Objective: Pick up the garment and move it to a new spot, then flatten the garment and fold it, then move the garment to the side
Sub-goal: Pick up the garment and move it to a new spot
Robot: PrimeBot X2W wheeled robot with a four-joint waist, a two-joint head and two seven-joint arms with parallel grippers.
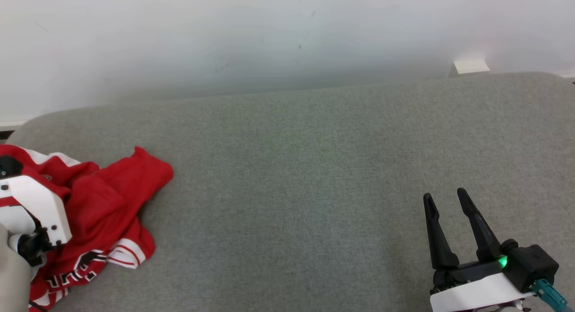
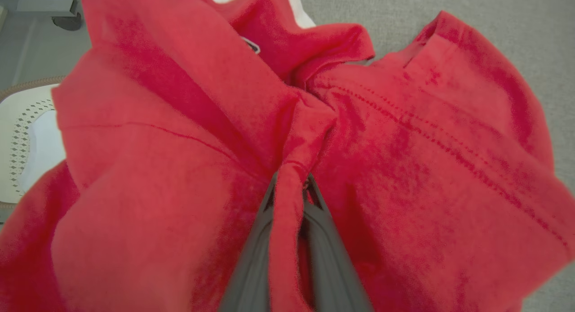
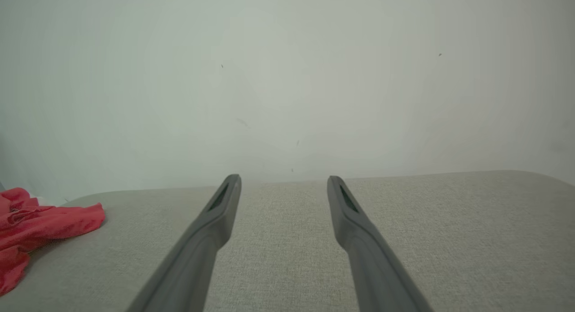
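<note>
Red jersey cloth with white trim, the garment (image 1: 112, 204) lies crumpled at the far left end of the grey fabric surface (image 1: 314, 190). Our left end effector (image 2: 289, 181) is pressed together on a raised ridge of the cloth, with a narrow fold pinched between its two dark fingers. Our right end effector (image 1: 444, 194) hangs spread and empty over bare surface, well apart from the garment. We judge that the pick-up is the step in hand. To do it well, we should lift straight up until the trailing cloth clears the surface, then carry it toward the open middle. The pinched fold looks thin, so a slow rise should guard against slipping. The right arm should hold clear of the path.
</note>
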